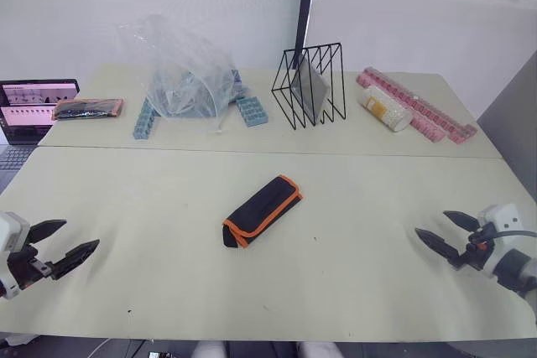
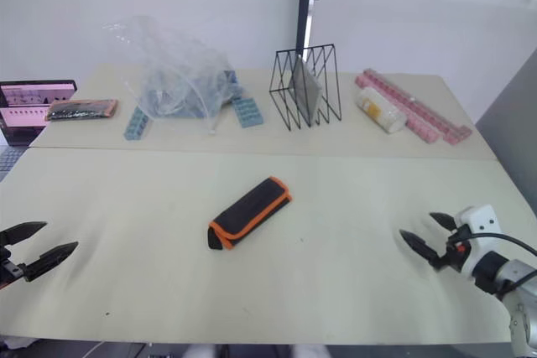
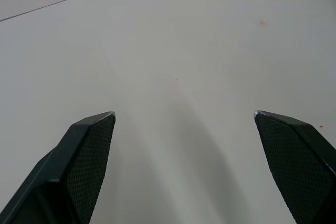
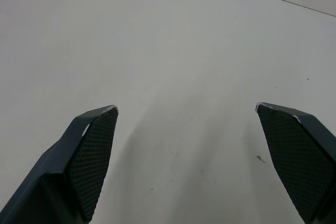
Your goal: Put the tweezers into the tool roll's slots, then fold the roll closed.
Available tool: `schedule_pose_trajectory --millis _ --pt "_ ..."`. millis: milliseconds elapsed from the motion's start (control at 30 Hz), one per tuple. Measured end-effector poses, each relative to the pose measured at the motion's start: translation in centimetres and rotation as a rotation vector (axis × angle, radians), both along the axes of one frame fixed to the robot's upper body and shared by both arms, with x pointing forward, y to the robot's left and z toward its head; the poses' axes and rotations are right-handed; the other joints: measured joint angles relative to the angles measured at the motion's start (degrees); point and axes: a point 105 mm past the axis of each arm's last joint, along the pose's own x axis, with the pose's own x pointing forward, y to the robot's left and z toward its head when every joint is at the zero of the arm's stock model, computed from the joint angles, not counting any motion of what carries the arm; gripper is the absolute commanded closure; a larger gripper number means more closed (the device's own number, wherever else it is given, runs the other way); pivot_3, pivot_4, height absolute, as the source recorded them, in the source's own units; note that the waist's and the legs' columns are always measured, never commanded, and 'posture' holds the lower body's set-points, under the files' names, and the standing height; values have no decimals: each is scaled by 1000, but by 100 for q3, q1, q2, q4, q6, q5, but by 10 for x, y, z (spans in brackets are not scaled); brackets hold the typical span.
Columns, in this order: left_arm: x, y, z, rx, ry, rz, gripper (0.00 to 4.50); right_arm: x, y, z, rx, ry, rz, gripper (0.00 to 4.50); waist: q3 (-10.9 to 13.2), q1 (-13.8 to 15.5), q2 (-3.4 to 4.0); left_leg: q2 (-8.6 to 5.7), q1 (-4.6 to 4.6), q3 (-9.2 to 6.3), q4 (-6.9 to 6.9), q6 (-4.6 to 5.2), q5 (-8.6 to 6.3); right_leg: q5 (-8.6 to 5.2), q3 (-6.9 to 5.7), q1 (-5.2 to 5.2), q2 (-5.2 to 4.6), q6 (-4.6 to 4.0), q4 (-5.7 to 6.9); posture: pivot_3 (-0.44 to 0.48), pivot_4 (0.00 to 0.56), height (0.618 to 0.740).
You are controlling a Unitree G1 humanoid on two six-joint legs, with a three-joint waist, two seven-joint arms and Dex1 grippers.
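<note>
Left claw (image 1: 74, 239) and right claw (image 1: 436, 228) hover low at opposite worktop (image 1: 352, 249) edges, fingers spread apart, empty; the black orange-edged fabric tool roll (image 1: 262, 210) lies folded between them.

Light: bright, even, diffuse from above.
Glare: washed-out back wall (image 1: 168, 6).
Shadows: soft, faint on table (image 1: 352, 232).
Focus: sharp.

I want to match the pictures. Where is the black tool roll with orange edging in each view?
Left eye view: the tool roll, folded shut, lies near the middle of the table.
Right eye view: the same roll sits slightly left of centre.
Left wrist view: I see no roll, just table between the open fingers.
Right wrist view: an orange scrap at the corner may be its edge.
Shared landmark: the wire rack behind it.
</note>
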Motion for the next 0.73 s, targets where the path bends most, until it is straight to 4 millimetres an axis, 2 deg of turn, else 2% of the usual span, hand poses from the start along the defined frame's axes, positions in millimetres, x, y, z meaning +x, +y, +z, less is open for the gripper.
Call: schedule_pose_trajectory --millis 733 --pt "7 -8 -3 -9 6 -24 0 1 5 2 -10 1 -6 34 -3 4 3 0 3 0 11 0 0 19 -1 6 0 -30 15 0 150 720"
